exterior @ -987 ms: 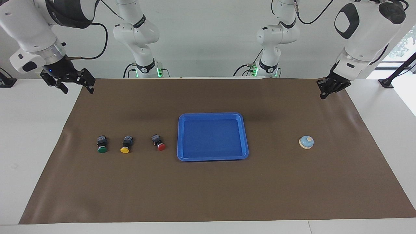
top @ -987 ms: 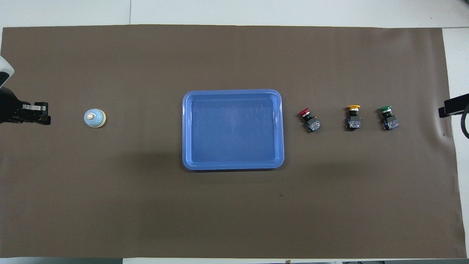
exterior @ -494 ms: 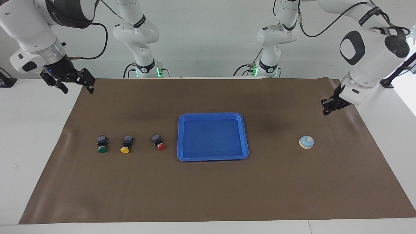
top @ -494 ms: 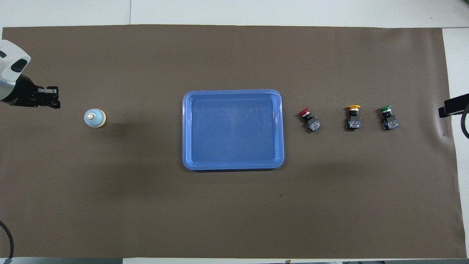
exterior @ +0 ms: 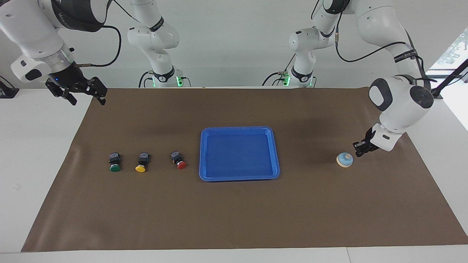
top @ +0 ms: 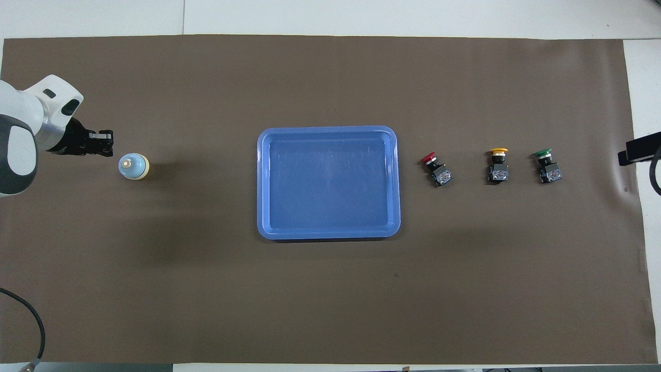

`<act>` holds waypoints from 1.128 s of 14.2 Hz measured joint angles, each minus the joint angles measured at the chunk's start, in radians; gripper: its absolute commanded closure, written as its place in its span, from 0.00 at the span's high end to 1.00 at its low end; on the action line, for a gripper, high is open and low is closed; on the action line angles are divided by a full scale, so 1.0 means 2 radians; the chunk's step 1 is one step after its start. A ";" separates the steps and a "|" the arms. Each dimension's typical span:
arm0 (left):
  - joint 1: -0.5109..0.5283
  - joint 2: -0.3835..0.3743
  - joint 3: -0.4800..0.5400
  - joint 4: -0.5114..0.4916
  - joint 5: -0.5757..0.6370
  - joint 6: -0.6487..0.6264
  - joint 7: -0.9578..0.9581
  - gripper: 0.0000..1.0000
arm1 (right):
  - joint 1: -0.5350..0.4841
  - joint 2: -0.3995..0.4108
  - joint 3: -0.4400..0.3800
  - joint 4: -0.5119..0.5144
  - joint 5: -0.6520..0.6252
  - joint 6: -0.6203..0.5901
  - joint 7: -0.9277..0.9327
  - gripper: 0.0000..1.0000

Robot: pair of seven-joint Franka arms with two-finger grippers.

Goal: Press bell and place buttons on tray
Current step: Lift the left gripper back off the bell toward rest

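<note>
The light-blue bell point(exterior: 344, 159) stands on the brown mat toward the left arm's end; it also shows in the overhead view point(top: 133, 166). My left gripper point(exterior: 358, 150) point(top: 107, 144) is shut and empty, low beside the bell without touching it. The blue tray point(exterior: 239, 128) point(top: 328, 129) lies empty at the middle. The red button point(exterior: 178, 160) point(top: 436, 169), yellow button point(exterior: 142, 162) point(top: 499, 165) and green button point(exterior: 114, 162) point(top: 546, 166) lie on their sides in a row toward the right arm's end. My right gripper point(exterior: 85, 96) point(top: 634, 150) waits open, raised over the mat's corner.
The brown mat point(exterior: 234, 219) covers most of the white table. A black cable point(top: 26, 310) curls at the mat's corner near the left arm's base.
My left gripper has come down and forward from the mat's edge to just beside the bell. The right arm, bell, tray and buttons have not moved.
</note>
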State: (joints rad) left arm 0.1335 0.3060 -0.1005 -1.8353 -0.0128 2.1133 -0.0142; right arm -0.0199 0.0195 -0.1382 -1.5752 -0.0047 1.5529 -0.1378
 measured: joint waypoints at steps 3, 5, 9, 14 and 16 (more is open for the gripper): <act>-0.005 0.009 0.000 -0.015 0.000 0.020 0.000 0.00 | 0.000 0.000 0.000 0.000 0.000 0.000 0.000 1.00; -0.005 0.006 0.000 -0.025 0.000 0.035 0.000 0.00 | 0.000 0.000 0.000 0.000 0.000 0.000 0.000 1.00; -0.005 0.004 0.000 -0.023 0.000 0.027 0.000 0.00 | 0.000 0.000 0.000 0.000 0.000 0.000 0.000 1.00; -0.008 -0.031 -0.004 0.068 0.000 -0.129 0.000 1.00 | 0.000 0.000 0.000 0.000 0.000 0.000 0.000 1.00; -0.013 -0.064 -0.005 0.074 0.000 -0.171 0.000 1.00 | 0.000 0.000 0.000 0.000 0.000 0.000 0.000 1.00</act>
State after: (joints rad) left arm 0.1082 0.1783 -0.1104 -1.6875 -0.0128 1.7704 -0.0147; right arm -0.0199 0.0195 -0.1382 -1.5752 -0.0047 1.5529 -0.1378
